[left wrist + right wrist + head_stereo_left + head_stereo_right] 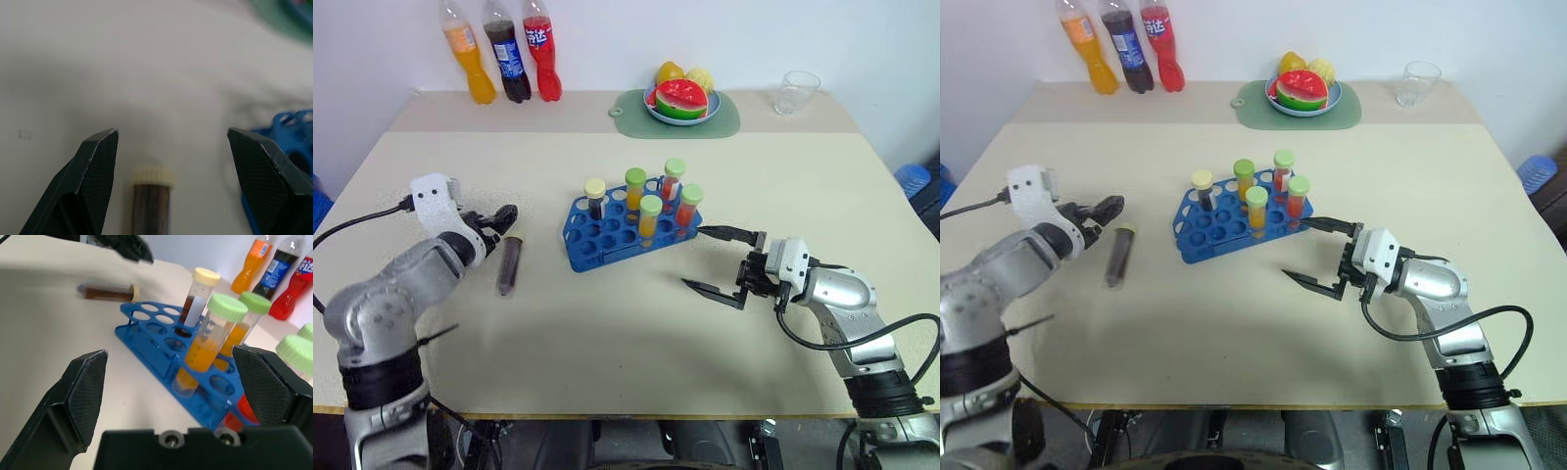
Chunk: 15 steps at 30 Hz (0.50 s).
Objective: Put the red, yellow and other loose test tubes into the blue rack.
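Brown tube point(508, 265) lies flat left of the rack point(628, 227), which holds five tubes. Left gripper point(500, 221) spread, empty, over the tube's cap end. Right gripper point(720, 260) spread, empty, just right of rack.

The brown tube point(151, 200) is cut off below its cream cap (left wrist view).

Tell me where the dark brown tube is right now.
The dark brown tube lies flat on the table, left of the blue rack, just below the open left gripper.
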Available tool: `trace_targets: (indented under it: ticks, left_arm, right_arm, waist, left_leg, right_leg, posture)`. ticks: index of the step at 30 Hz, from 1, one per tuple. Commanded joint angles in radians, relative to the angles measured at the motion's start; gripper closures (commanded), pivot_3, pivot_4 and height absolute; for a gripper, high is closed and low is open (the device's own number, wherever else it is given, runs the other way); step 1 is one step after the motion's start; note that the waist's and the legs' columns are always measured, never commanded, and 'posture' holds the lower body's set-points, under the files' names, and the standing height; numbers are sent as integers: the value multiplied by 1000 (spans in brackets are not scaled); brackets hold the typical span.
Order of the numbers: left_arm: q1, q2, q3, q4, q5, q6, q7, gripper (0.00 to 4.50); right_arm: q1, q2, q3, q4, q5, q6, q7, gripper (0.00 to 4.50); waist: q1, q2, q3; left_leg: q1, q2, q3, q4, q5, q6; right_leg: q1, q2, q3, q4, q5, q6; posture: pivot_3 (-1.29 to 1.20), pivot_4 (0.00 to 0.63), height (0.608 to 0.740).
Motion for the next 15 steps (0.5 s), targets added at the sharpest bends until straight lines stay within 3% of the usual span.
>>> trace_targets:
  ticks: [1,6,11,15]
  left_arm:
    - [-72,-19,100,60,-105,163,141,834]
    - [-164,-64,163,147,-138,319,269,834]
    - [-195,-88,172,232,-215,325,424,834]
    - [-233,-126,199,310,-196,325,555,834]
  right_arm:
    - [-15,13,-4,-9,-4,-16,-12,11]
    - [-13,17,0,-2,-9,-23,-13,11]
    - [-3,14,-4,-6,-9,-20,-14,11]
    - [7,13,-6,-12,-11,-19,-19,11]
  waist:
    - [0,0,0]
    - [5,0,0]
    - [21,0,0]
    - [26,-1,0]
  left_leg:
    - [0,0,0,0,0,0]
    - [0,-1,-1,0,2,-3]
    - [0,-1,-1,-1,2,-4]
    - [0,-1,-2,0,4,-9]
  right_leg:
    - [0,0,0,0,0,0]
    - [-1,0,0,0,0,0]
    - [-1,0,0,0,0,0]
    - [-1,0,-1,0,0,0]
  posture:
    - [0,150,740]
    - [0,150,740]
    - [0,150,740]
    - [0,150,740]
